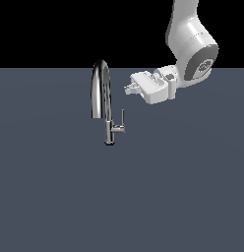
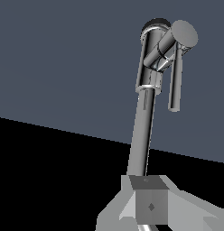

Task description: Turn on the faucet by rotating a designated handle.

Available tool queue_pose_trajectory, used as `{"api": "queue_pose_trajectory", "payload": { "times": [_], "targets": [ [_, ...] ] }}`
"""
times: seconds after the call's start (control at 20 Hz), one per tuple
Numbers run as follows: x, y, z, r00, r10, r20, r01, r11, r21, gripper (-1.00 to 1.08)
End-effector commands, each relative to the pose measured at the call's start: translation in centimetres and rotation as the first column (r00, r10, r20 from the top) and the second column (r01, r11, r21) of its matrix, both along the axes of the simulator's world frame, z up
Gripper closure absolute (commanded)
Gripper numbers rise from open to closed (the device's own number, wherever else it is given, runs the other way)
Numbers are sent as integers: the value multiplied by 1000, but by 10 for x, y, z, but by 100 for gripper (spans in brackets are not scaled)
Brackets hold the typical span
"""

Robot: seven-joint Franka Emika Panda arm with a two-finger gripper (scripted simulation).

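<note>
The chrome faucet (image 1: 101, 93) stands on the grey floor, its arched spout rising above a slim stem. The handle (image 1: 122, 121) sticks out on the exterior view's right of the stem: a short stub with a thin upright rod. My gripper (image 1: 128, 89) hovers above and slightly right of the handle, apart from it, its fingers pointing toward the spout. In the wrist view the faucet (image 2: 144, 131) stem runs up the picture, and the handle (image 2: 175, 85) rod hangs beside it. My gripper (image 2: 150, 205) looks shut, with nothing held.
The flat dark grey floor (image 1: 55, 197) spreads all around the faucet, with a black background behind it. The white arm (image 1: 190, 44) comes in from the upper right of the exterior view.
</note>
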State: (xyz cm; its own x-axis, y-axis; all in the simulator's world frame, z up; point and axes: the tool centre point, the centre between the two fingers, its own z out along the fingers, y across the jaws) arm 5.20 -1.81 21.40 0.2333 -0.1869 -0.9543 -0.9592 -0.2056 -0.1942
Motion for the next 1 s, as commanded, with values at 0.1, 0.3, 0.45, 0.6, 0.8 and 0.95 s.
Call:
{"api": "queue_pose_trajectory", "payload": {
  "times": [0.1, 0.3, 0.45, 0.6, 0.8, 0.95],
  "targets": [
    [8, 3, -35, 992, -86, -91, 94, 992, 85, 108],
    [12, 7, -59, 978, -138, -156, 159, 978, 136, 108],
    [14, 10, -72, 968, -164, -191, 196, 967, 162, 108],
    [14, 12, -81, 960, -180, -216, 220, 959, 178, 108],
    [15, 14, -86, 955, -189, -229, 234, 954, 187, 108],
    [15, 14, -86, 955, -189, -229, 234, 954, 187, 108]
  ]
}}
